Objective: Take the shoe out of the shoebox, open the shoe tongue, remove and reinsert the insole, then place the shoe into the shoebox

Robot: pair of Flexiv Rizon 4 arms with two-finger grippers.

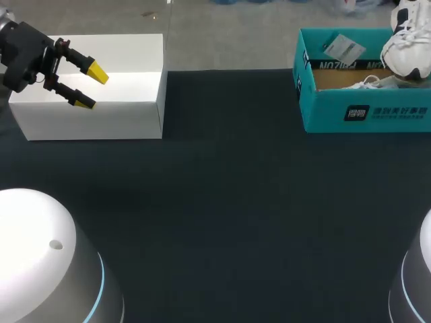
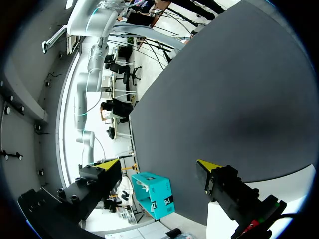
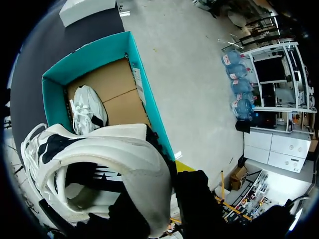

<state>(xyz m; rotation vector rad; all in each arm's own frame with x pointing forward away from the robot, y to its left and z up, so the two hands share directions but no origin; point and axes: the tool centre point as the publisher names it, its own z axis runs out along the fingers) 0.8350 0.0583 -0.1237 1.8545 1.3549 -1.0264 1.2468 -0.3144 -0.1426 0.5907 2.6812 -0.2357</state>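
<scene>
A white sneaker with black markings [image 1: 407, 40] hangs above the far right end of the teal shoebox [image 1: 363, 111]. In the right wrist view my right gripper [image 3: 172, 172] is shut on the heel collar of this sneaker [image 3: 99, 164]; one yellow tip shows outside the collar and the other finger is hidden inside. Below it lies the shoebox [image 3: 55, 82] with a second white shoe [image 3: 87, 114] on its cardboard floor. That shoe [image 1: 367, 82] also shows in the head view. My left gripper [image 1: 91, 87] is open and holds nothing, far to the left over a white box [image 1: 121, 114].
The dark table [image 1: 222, 202] stretches between the white box and the shoebox. A paper tag [image 1: 343, 47] lies in the shoebox's back left corner. My arms' round bases [image 1: 40, 262] [image 1: 417, 282] stand at the front corners. Ahead of the left gripper [image 2: 158, 164], the shoebox [image 2: 152, 194] is far off.
</scene>
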